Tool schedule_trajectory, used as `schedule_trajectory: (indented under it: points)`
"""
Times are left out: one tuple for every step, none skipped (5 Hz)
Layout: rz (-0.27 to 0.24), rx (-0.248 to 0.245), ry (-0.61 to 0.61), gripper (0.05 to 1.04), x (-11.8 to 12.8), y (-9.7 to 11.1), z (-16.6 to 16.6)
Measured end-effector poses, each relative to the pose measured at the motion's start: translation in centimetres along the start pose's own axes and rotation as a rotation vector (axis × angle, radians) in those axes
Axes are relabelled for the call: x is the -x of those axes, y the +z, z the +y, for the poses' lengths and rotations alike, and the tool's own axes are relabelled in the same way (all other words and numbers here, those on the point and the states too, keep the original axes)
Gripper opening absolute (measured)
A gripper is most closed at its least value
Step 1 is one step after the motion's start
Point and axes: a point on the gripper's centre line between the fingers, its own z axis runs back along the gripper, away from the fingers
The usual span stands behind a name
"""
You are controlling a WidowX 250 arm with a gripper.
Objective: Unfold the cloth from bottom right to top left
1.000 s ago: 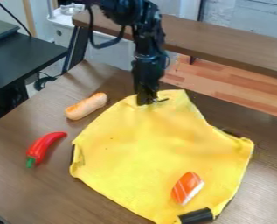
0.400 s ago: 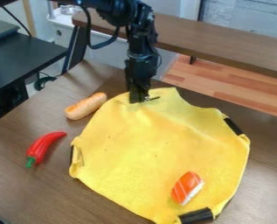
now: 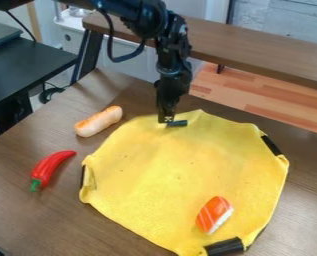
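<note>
"What was on the left?"

"A red pepper (image 3: 52, 167), then a bread roll (image 3: 98, 121). Next came the gripper (image 3: 166, 119), its tip at the far edge of the yellow cloth (image 3: 174, 170)."

"Were its jaws open?"

"Couldn't tell, nor whether they gripped anything; they blurred into the dark strip (image 3: 177, 123). The cloth lay spread out from there toward us, sushi (image 3: 214, 215) on its right."

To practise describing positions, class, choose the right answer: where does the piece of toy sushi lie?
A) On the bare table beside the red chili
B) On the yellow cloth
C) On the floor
B: the toy sushi lies on the yellow cloth, with yellow fabric showing all around it.
</note>
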Motion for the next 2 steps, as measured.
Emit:
schedule_trajectory:
  points:
    - [-0.004,-0.055,-0.041,0.991,0.4,2.1,0.3]
    - [-0.035,-0.07,-0.02,1.001,1.0,5.1,-0.8]
